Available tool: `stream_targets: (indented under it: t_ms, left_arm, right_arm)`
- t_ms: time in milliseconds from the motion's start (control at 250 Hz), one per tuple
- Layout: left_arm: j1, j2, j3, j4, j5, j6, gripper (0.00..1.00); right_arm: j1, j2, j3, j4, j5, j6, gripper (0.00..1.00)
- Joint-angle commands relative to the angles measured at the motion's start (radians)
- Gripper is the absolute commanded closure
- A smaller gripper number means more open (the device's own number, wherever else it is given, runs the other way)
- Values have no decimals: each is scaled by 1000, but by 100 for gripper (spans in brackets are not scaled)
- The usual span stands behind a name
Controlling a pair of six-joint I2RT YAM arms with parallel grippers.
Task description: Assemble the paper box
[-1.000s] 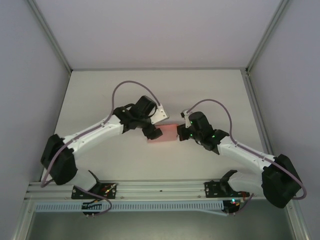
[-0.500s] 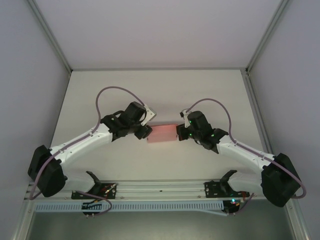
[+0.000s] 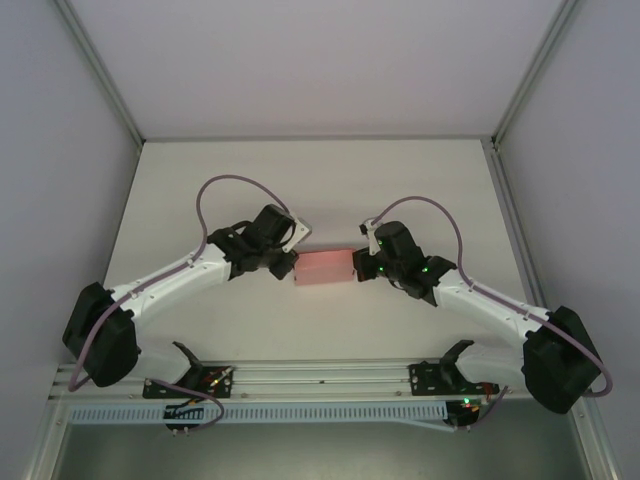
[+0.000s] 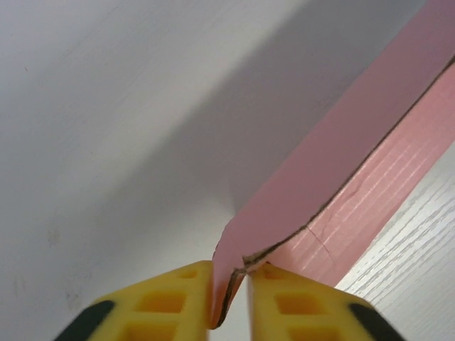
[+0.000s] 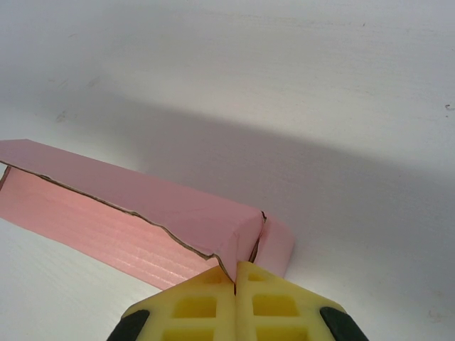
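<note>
Fingers of left gripper [image 4: 229,288] pinching paper box [image 4: 334,177] corner | right gripper [image 5: 235,277] clamped on opposite end; box spans between them

You see a white table [image 3: 180,180], a pale back wall [image 3: 320,60] at 12 o'clock and an aluminium rail [image 3: 320,376] at 6 o'clock.

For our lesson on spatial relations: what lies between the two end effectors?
The pink paper box, spanning from the left end effector to the right end effector, in the top view.
</note>
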Motion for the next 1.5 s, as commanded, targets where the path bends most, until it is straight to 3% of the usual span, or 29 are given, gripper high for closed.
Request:
stream_targets:
  t_ms: [0, 160, 363, 603, 751, 954, 1274, 1493]
  left_arm:
    - [4, 15, 16, 5, 28, -13, 87]
    - [3, 27, 13, 19, 67, -61, 100]
    - [4, 60, 88, -49, 74, -149, 100]
    - [12, 134, 207, -183, 190, -272, 100]
    - [59, 161, 245, -203, 373, -356, 100]
    - [116, 193, 289, -248, 442, -462, 100]
    - [129, 223, 303, -228, 526, -578, 100]
    - [140, 231, 314, -222, 579, -591, 100]
  right_arm:
    - [8, 27, 0, -108, -11, 0, 100]
    - [17, 25, 3, -118, 6, -4, 100]
    - [67, 27, 14, -149, 78, 13, 100]
    - [146, 35, 42, -221, 235, 49, 100]
    - [171, 58, 60, -241, 267, 63, 100]
    - [204, 90, 83, -260, 307, 106, 100]
    - [236, 97, 85, -251, 326, 186, 100]
    - [252, 102, 91, -250, 330, 194, 100]
